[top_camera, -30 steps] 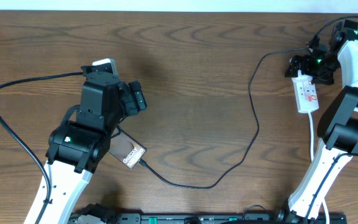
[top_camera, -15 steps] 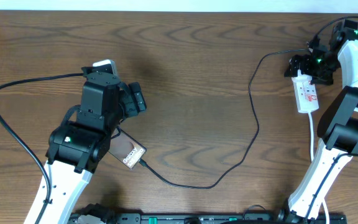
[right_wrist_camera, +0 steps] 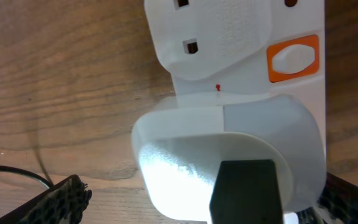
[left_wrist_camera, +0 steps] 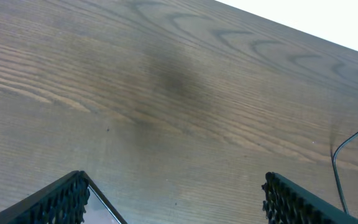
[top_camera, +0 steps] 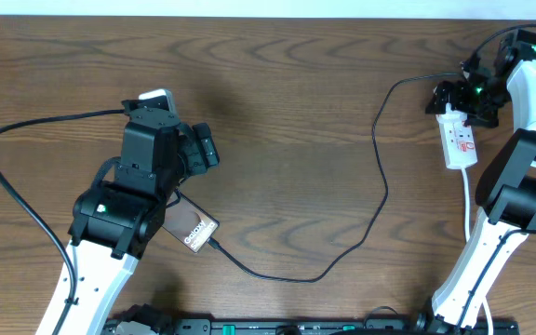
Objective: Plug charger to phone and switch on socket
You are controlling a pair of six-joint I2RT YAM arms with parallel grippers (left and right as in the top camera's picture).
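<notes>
"Phone (top_camera: pixel 198 229) first: where does it lie?"
"Near left on the table (top_camera: pixel 296 140), flat, lettered back up, partly under the left arm (top_camera: pixel 124 209). The charger (top_camera: pixel 384 191) meets the phone's near right end with its small tip."
"And the cable from there?"
"It loops right along the near side and climbs toward the far right. It then runs in under the right gripper (right_wrist_camera: pixel 204 180), at the far end of the socket (top_camera: pixel 461 141)."
"Is that gripper holding anything?"
"No. In the wrist view its fingers (right_wrist_camera: pixel 64 200) stand wide, one on each side of a white rounded plug body (right_wrist_camera: pixel 185 168) seated on the socket. There is a clear gap on the left side. An orange switch (right_wrist_camera: pixel 294 57) sits just past the plug. Whether it is on or off, I cannot tell."
"Left gripper (left_wrist_camera: pixel 174 186)?"
"Spread wide over bare wood, holding nothing, on the far side of the phone."
</notes>
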